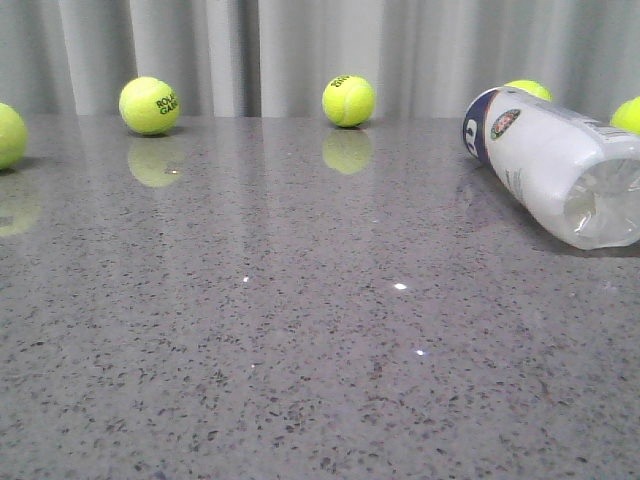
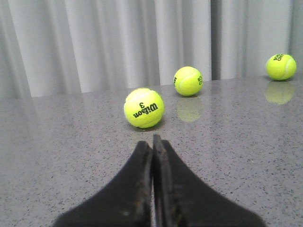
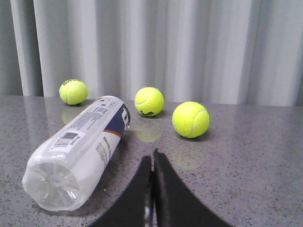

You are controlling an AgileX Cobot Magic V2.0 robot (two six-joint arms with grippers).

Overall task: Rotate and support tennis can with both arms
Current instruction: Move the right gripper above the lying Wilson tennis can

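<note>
The tennis can [image 1: 555, 170] lies on its side at the right of the grey table, its clear bottom end toward the camera and its navy end with the round logo pointing back left. It also shows in the right wrist view [image 3: 80, 146], lying beside and apart from my right gripper [image 3: 152, 158], which is shut and empty. My left gripper [image 2: 152, 142] is shut and empty, pointing at a Wilson tennis ball [image 2: 144, 108] a short way ahead. Neither arm shows in the front view.
Yellow tennis balls stand along the back of the table [image 1: 300, 350]: one at the far left [image 1: 8, 135], one left of centre [image 1: 149, 105], one in the middle [image 1: 348, 100], two behind the can [image 1: 530, 90] [image 1: 628, 115]. Grey curtains hang behind.
</note>
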